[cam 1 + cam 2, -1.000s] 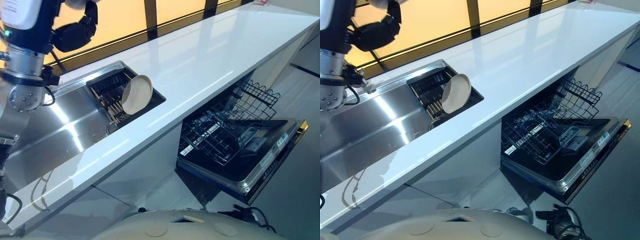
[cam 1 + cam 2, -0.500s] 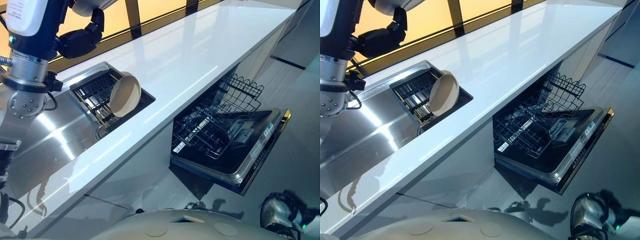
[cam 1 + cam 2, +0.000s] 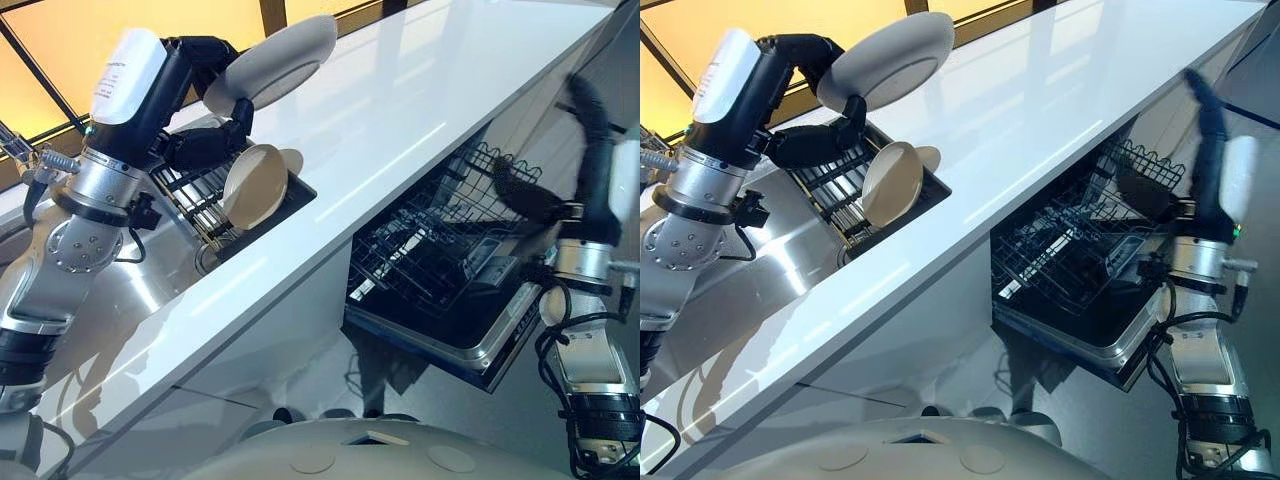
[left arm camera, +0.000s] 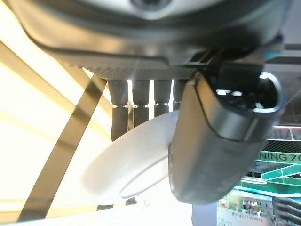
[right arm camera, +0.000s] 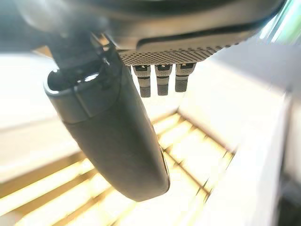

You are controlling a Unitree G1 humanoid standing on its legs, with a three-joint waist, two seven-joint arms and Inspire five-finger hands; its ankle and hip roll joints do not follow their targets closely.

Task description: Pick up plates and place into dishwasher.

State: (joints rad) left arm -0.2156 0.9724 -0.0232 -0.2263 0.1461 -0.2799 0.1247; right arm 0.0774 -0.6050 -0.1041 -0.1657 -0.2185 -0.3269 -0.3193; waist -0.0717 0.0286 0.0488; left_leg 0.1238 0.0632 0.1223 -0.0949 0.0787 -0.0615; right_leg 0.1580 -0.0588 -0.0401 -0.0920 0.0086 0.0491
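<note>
You are looking at a kitchen: a long white countertop (image 3: pixel 420 110), a steel sink (image 3: pixel 150 270) with a dish rack (image 3: pixel 200 195) holding a plate (image 3: pixel 255 185), and an open dishwasher (image 3: pixel 450 290) beneath.

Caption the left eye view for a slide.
Left hand holds a white plate above the sink rack; dishwasher open.

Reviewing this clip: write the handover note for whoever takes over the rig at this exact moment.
Left hand: shut on a white plate, held in the air above the white counter beside the sink.
Right hand: raised over the open dishwasher, holding nothing; its fingers look straight.
A beige plate leans in the sink rack, with the held plate's shadow just behind it.
Done: one plate lifted.
Left: set it in the dishwasher rack, which shows no plates, then fetch the sink plate.
</note>
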